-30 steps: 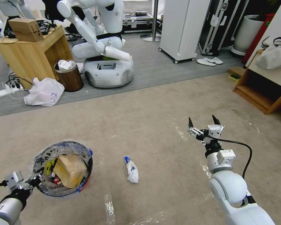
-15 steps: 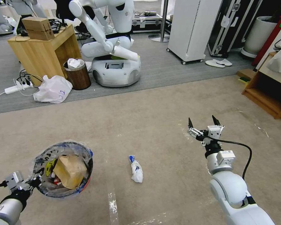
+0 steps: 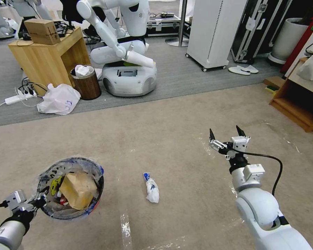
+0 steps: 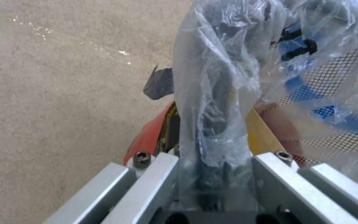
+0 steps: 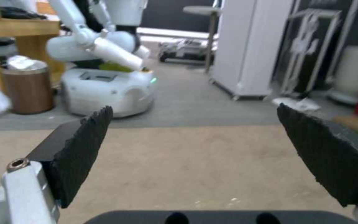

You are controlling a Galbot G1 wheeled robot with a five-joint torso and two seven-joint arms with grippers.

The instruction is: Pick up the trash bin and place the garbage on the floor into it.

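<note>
Beige taped floor point(image 3: 177, 125): left claw point(image 3: 38, 202) apparently clamps the trash bin point(image 3: 71, 188) rim; right claw point(image 3: 226, 136), spread wide, should descend squarely over the blue-white wrapper point(image 3: 151, 188).

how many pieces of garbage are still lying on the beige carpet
1: a blue-white wrapper lies on the floor between the trash bin and the right gripper. Others may lie outside the view.

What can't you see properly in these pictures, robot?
- Bottom of the trash bin: head view, the paper bag and liner cover it.
- Left gripper fingertips: left wrist view, wrapped in the liner where they clamp the rim.
- Wrapper on the floor: head view, its print is too small to read.
- Right gripper, open: its arm is cut off by the edge.
</note>
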